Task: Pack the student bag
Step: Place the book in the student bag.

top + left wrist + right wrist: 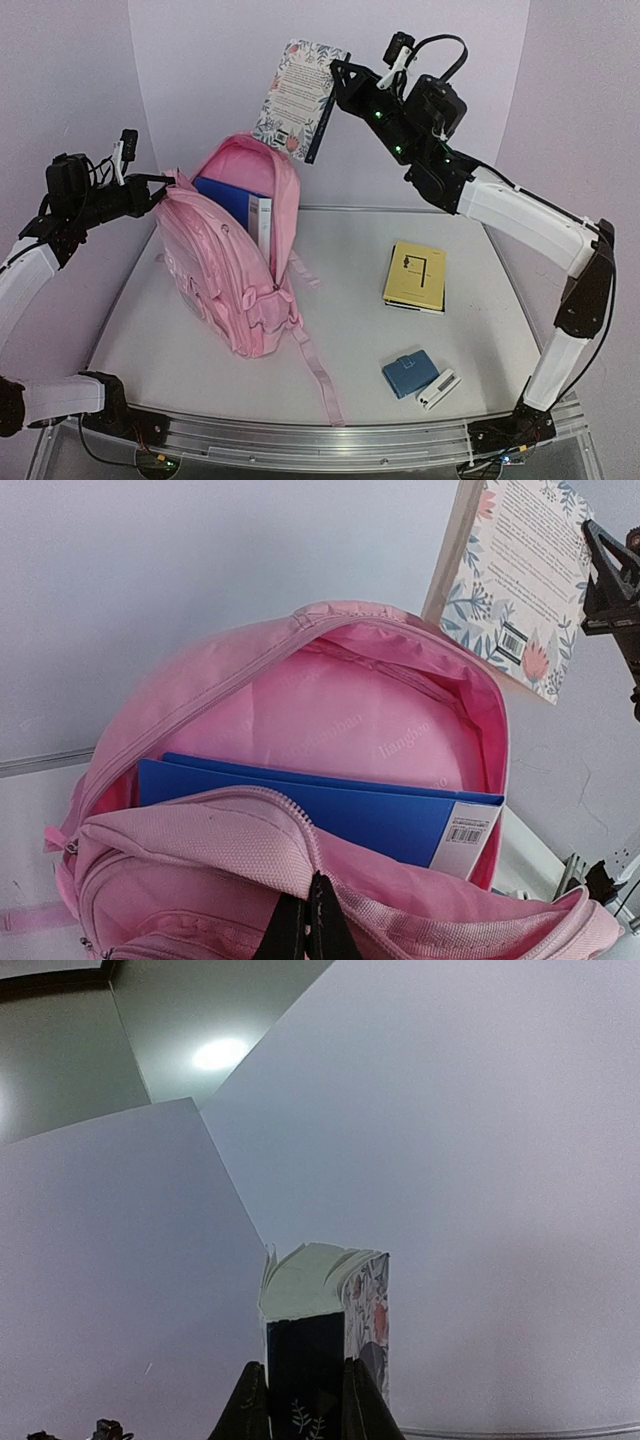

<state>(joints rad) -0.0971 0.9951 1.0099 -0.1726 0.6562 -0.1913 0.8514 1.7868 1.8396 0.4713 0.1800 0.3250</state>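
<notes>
Back-cover text on the floral book (300,100) is too small to read, though a barcode shows. The right gripper (338,78) is clamped on the book's edge, holding it in the air near the top of the pink student bag (240,290). The bag stands on the left of the table (350,330), unzipped, holding a blue folder (320,815) with a white barcode label. The left gripper (308,925), closed, pinches the bag's front rim.
</notes>
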